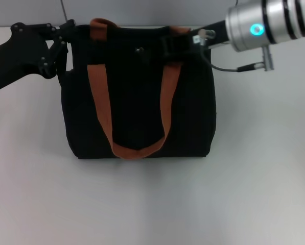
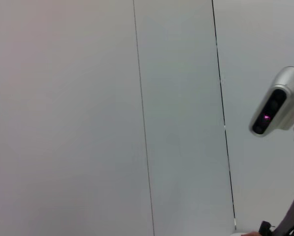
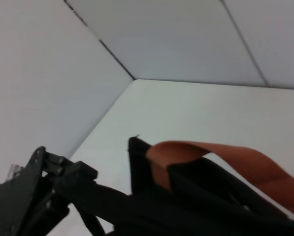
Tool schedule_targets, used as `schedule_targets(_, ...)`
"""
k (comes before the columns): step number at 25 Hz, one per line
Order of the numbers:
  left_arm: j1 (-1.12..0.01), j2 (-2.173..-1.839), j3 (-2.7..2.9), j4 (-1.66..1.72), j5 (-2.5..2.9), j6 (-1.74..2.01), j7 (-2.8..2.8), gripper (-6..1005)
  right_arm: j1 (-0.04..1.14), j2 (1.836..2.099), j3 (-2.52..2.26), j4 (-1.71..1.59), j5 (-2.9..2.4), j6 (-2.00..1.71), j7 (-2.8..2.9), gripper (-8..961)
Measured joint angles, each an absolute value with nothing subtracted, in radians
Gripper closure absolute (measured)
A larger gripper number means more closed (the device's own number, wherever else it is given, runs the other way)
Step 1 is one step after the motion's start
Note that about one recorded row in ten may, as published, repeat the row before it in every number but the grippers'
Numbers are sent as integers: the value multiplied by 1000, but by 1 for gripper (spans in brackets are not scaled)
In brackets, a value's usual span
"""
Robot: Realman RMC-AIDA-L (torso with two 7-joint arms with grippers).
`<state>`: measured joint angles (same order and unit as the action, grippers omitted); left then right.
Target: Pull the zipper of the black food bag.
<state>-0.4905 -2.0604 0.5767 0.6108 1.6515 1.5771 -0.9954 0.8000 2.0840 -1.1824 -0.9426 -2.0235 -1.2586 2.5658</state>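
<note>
The black food bag (image 1: 137, 102) stands upright in the middle of the white table, its orange-brown strap handles (image 1: 98, 92) hanging down the front. My left gripper (image 1: 65, 37) is at the bag's top left corner and looks clamped on the fabric edge; it also shows in the right wrist view (image 3: 48, 187). My right gripper (image 1: 175, 43) is at the bag's top near the middle. A small pale metal piece (image 1: 139, 50) sits on the top, left of the right gripper. I cannot tell whether it is the zipper pull. The right wrist view shows the bag's top edge (image 3: 137, 167).
The white table (image 1: 152, 204) stretches out in front of the bag and to both sides. A pale panelled wall (image 2: 87, 118) stands behind. The left wrist view shows only that wall and part of my right arm with its wrist camera (image 2: 277, 105).
</note>
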Motion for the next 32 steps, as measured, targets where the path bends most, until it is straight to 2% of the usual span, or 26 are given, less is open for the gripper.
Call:
schedule_targets(10, -497, -2060, 576, 611, 1650, 1571, -994, 963, 661, 2082, -1117, -1073, -2039, -1316, 2600, 954)
schedule_targets(24, -494, -2060, 577, 613, 1649, 1567, -995, 961, 607, 2083, -1071, -1138, -2031, -1350, 2575, 954)
schedule_targets(32, -490, -2063, 577, 613, 1648, 1573, -1001, 960, 546, 2080, -927, -1039, -1669, -1465, 2250, 931)
